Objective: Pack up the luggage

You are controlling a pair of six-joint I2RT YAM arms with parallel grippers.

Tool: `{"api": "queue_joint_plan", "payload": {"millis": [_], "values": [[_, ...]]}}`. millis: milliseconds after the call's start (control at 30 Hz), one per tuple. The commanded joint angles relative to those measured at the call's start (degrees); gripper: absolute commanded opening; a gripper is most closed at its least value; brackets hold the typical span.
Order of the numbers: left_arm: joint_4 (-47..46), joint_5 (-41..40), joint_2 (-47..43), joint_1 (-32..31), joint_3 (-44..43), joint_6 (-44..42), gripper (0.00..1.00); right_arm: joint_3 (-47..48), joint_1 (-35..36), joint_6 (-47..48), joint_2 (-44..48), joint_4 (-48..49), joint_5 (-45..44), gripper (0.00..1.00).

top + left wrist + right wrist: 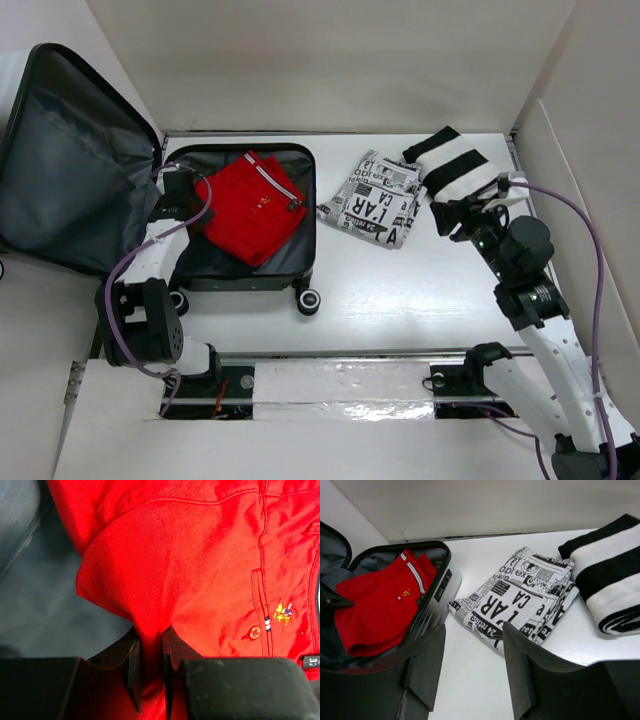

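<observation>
Red garment [200,570] tight between the left fingers [134,667], inside the luggage [70,170]; right fingers [427,665] apart, empty.

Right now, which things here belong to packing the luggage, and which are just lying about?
Part of the job: luggage; red garment, pinched by the left gripper; newspaper-print cloth; black-and-white striped cloth.
Just there: purple cables; shiny strip along the near edge.
</observation>
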State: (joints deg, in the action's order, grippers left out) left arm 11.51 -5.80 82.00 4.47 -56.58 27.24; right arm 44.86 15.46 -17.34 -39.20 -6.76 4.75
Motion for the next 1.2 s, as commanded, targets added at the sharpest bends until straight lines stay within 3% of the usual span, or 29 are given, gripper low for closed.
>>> {"api": "queue_joint_plan", "payload": {"millis": [0, 33, 67, 133, 167, 267, 333, 433, 467, 500, 533, 567, 633, 733, 833, 933, 967, 1067, 1167], "values": [[0.36, -5.01, -2.54, 0.54, -2.40, 1.67, 0.04, -0.30, 0.53, 0.29, -3.24, 3.25, 0.52, 0.49], [0.27, -5.01, -2.98, 0.54, -2.66, 1.93, 0.17, -0.13, 0.53, 0.12, -4.21, 3.34, 0.69, 0.43], [0.01, -4.92, -4.11, 0.54, -2.84, 2.37, 0.48, -0.04, 0.53, 0.03, -6.04, 3.42, 0.87, 0.33], [-1.13, -4.92, -5.61, 0.54, -3.63, 2.64, 0.68, 0.14, 0.53, -0.67, -7.55, 3.95, 0.70, 0.26], [-1.57, -4.66, -7.19, 0.54, -3.98, 2.73, 0.73, -0.04, 0.53, -0.76, -8.78, 4.39, 0.70, 0.16], [-3.85, -4.91, -10.61, -1.03, -5.91, 2.81, 0.73, -0.04, 0.53, -1.46, -10.54, 5.09, -0.53, 0.08], [-6.04, -6.41, -11.94, -5.41, -8.01, 1.76, 0.69, -0.73, 0.53, -1.99, -12.21, 6.14, -2.02, 0.07], [-7.98, -7.02, -12.48, -13.75, -11.88, -0.17, 0.38, -0.83, 0.53, -2.08, -15.36, 7.89, -4.49, 0.03], [-8.25, -8.07, -10.91, -21.09, -12.93, -0.52, 0.13, -0.57, -0.08, -2.08, -16.25, 7.99, -6.14, 0.01], [-8.17, -9.91, -9.50, -25.00, -15.38, -0.53, 0.01, -0.30, -0.08, -2.08, -17.22, 8.00, -6.16, 0.00], [-8.17, -10.89, -8.09, -28.86, -16.45, -0.44, 0.00, 0.05, -0.87, -2.25, -19.14, 8.34, -5.99, 0.00], [-8.52, -12.20, -5.04, -36.73, -17.42, -0.53, 0.00, 0.57, -1.74, -2.34, -20.12, 8.69, -5.90, 0.00], [-11.05, -16.60, -2.20, -43.11, -18.48, -0.53, 0.00, 1.19, -2.89, -2.60, -22.14, 9.31, -6.51, 0.00], [-15.70, -13.63, 2.81, -48.58, -17.00, 4.38, 0.00, 2.07, -6.40, -3.48, -26.53, 9.40, -5.20, 0.00], [-15.92, -15.81, 8.34, -51.93, -16.02, 9.39, 0.00, 2.25, -9.39, -4.10, -28.65, 8.79, 0.95, 0.00], [-14.66, -19.32, 13.62, -53.60, -16.90, 18.53, 0.15, 0.67, -9.40, -4.63, -25.41, 8.96, 1.40, 0.00], [-15.63, -20.12, 15.11, -54.21, -16.29, 20.55, 0.30, 0.23, -9.40, -4.72, -24.18, 9.14, 1.31, 0.00], [-20.02, -18.63, 17.92, -54.22, -14.97, 25.48, 0.53, -0.65, -9.40, -4.89, -19.08, 8.70, 1.22, 0.00], [-17.50, -18.37, 22.92, -54.22, -18.38, 29.78, 0.59, 0.05, -9.40, -4.10, -15.21, 5.11, 2.10, 0.01]]}}
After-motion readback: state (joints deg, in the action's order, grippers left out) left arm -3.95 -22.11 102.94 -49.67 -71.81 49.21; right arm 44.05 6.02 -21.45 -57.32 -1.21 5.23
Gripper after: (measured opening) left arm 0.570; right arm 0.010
